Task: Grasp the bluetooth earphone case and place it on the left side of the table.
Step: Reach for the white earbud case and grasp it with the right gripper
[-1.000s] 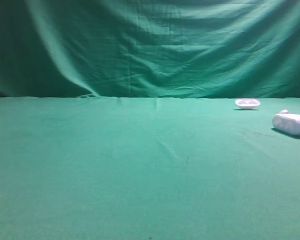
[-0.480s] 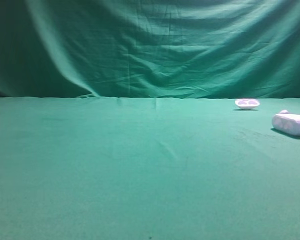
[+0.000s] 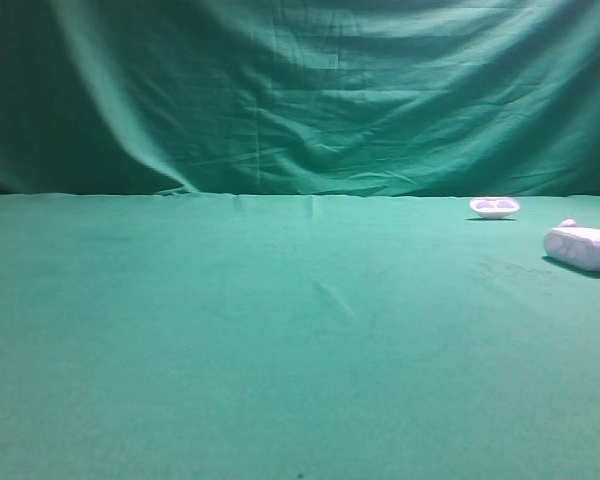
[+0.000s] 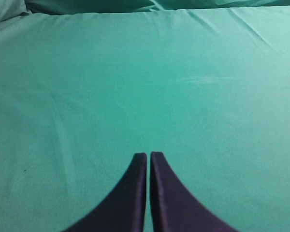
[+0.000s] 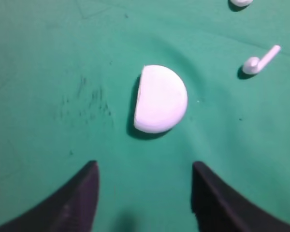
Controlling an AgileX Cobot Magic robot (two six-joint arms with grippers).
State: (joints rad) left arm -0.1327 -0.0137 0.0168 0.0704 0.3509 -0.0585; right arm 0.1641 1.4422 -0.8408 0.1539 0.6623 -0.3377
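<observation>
The bluetooth earphone case (image 3: 583, 247) is a white rounded oblong lying on the green table (image 3: 230, 320) at the far right edge of the exterior view. In the right wrist view the case (image 5: 159, 99) lies just ahead of my right gripper (image 5: 144, 165). That gripper is open, its dark fingers spread wide with only cloth between them, short of the case. My left gripper (image 4: 148, 154) is shut, its fingers pressed together over bare green cloth. Neither arm shows in the exterior view.
A shallow white dish-like piece (image 3: 494, 207) sits behind the case near the table's back edge. A small white earbud with a stem (image 5: 261, 60) lies to the right of the case, and another white piece (image 5: 240, 2) pokes in at the top edge. Green drape hangs behind.
</observation>
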